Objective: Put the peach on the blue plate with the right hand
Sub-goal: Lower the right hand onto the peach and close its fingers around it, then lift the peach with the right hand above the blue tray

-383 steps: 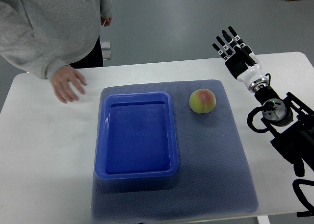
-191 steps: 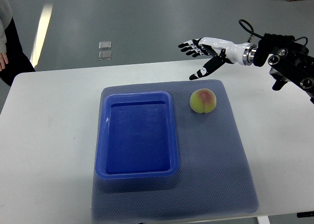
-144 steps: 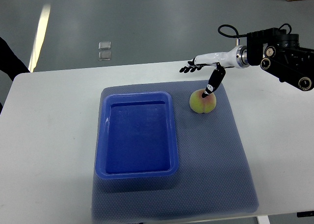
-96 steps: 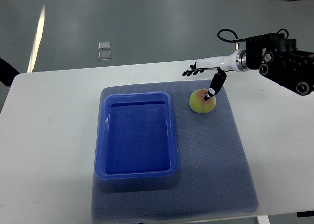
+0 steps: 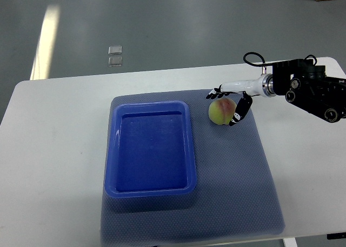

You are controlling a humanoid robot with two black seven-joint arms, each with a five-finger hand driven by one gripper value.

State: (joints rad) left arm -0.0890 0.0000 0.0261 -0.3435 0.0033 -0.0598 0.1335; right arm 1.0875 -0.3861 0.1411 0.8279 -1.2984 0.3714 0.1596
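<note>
One thing could have spoiled it from there: a loose grip. On the white counter (image 5: 59,149) lay a grey-blue mat (image 5: 238,193), and on the mat the blue plate (image 5: 150,188), a deep rectangular tray, sat bare inside. Just to its right, apart from the rim, rested the peach (image 5: 220,111). The right hand (image 5: 231,101) was at the fruit, fingers spread round its far side and the thumb down against its right flank, apart and not yet clamped. A round peach, I judged, might roll out toward the mat's edge if those fingers closed off-centre. Only the tray's raised wall stood between fruit and goal, so a low carry could have clipped it. No left hand showed.
</note>
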